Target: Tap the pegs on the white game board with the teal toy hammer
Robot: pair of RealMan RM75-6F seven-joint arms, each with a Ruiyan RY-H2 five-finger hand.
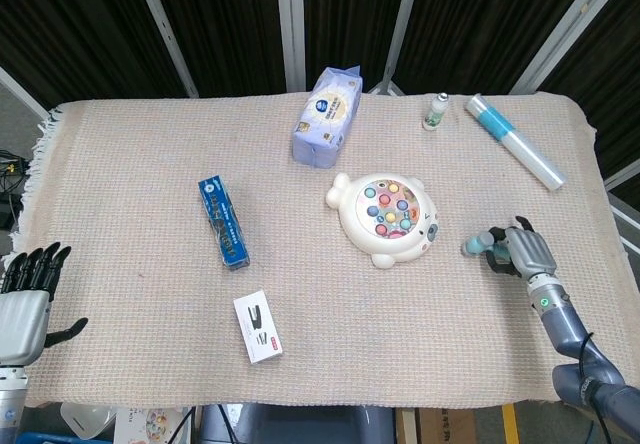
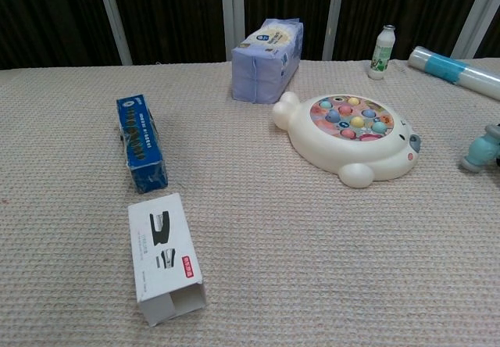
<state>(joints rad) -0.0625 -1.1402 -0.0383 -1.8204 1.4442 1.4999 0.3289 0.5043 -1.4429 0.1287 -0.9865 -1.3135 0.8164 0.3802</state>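
Gripping the teal toy hammer (image 1: pixel 478 247) in the right hand (image 1: pixel 522 253), fingers wrapped round its handle just right of the white game board (image 1: pixel 390 219), probably lifting next, needing a carry left over the pegs (image 1: pixel 392 203).

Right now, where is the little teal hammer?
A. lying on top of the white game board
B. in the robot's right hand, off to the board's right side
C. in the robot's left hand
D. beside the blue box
B: the right hand grips the teal hammer, whose head points toward the white game board without touching it.
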